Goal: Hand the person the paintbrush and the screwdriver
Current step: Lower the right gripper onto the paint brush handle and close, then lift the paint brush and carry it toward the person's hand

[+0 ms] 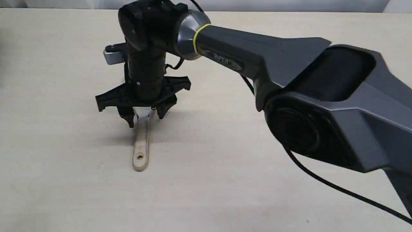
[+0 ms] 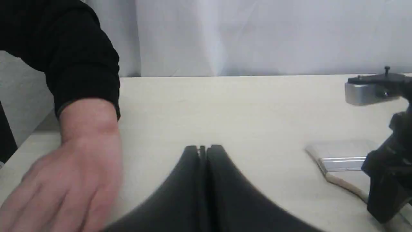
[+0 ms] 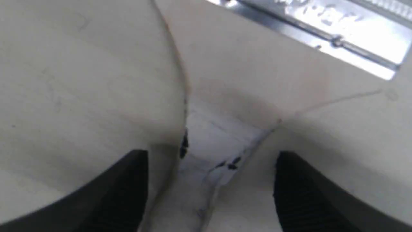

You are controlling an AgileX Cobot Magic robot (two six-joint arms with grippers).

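The paintbrush (image 1: 140, 151) lies flat on the table, its holed handle end toward the camera and its bristles hidden behind the right arm. My right gripper (image 1: 145, 116) points straight down over the handle's upper part. In the right wrist view my right gripper (image 3: 212, 154) is open, its fingers (image 3: 128, 187) straddling the pale handle (image 3: 219, 141) with a gap on each side, below the silver ferrule (image 3: 322, 29). My left gripper (image 2: 202, 149) is shut and empty. The person's hand (image 2: 64, 167), in a dark sleeve, rests beside it. The screwdriver is out of view.
The right arm (image 1: 289, 71) stretches across the pale table (image 1: 225, 180) from the right, a black cable (image 1: 338, 190) hanging under it. The left wrist view shows the brush (image 2: 341, 158) and right gripper (image 2: 386, 180) off to one side, with a white backdrop (image 2: 257, 32) behind the table.
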